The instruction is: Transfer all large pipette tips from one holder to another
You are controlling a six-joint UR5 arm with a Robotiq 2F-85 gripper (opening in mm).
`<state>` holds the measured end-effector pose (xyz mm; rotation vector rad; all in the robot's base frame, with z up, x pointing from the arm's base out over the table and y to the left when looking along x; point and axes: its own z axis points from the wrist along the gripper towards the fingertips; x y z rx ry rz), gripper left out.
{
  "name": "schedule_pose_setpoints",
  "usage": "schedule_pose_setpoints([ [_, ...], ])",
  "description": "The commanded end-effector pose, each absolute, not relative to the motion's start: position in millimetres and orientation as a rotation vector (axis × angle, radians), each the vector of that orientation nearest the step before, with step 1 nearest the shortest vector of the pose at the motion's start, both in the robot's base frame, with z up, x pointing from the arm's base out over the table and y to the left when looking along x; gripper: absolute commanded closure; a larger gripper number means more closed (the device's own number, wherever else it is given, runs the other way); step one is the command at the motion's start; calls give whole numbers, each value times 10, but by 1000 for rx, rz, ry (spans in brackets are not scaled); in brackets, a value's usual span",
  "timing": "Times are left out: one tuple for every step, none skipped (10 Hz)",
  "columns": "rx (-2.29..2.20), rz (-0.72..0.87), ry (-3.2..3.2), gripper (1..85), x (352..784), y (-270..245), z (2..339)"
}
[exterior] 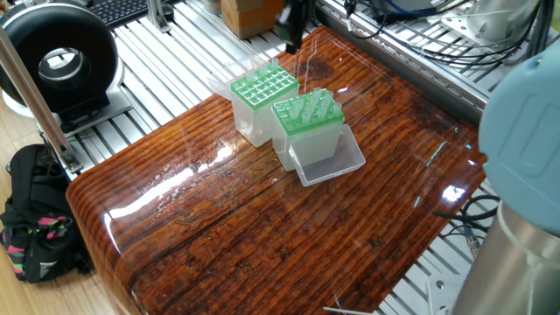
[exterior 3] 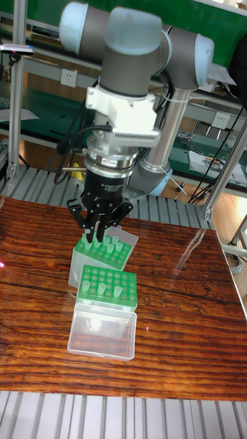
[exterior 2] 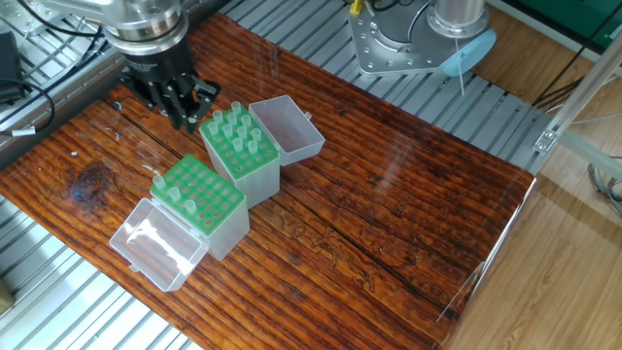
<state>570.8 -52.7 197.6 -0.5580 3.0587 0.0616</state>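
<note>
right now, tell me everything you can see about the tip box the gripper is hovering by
The tip box is a translucent whitish plastic block with a green perforated top rack. It stands upright on the wooden table, its clear hinged lid folded open and lying beside it. Many large pipette tips stand in the rack, mostly at the end nearest the gripper. It sits against a second, similar box. The gripper hangs higher than the box, not touching it.

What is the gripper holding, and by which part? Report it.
It cannot be told. The gripper hangs by the nearer holder, its fingers close together, and no view shows whether one of the large pipette tips sits between them.
</note>
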Motion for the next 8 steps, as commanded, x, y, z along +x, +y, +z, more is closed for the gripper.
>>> schedule_pose_setpoints([
  [-542, 46, 3048, 607, 5608, -599, 1767],
  [-531, 29, 3057, 607, 5548, -606, 1727],
  [-528, 13, 3061, 607, 5510, -621, 1705],
  [-528, 6, 3062, 607, 5508, -634, 1685],
  [-527, 10, 3058, 607, 5516, -624, 1626],
  [-520, 13, 3061, 607, 5495, -613, 1554],
  [-512, 14, 3067, 593, 5453, -610, 1518],
  [-505, 15, 3071, 583, 5428, -609, 1529],
])
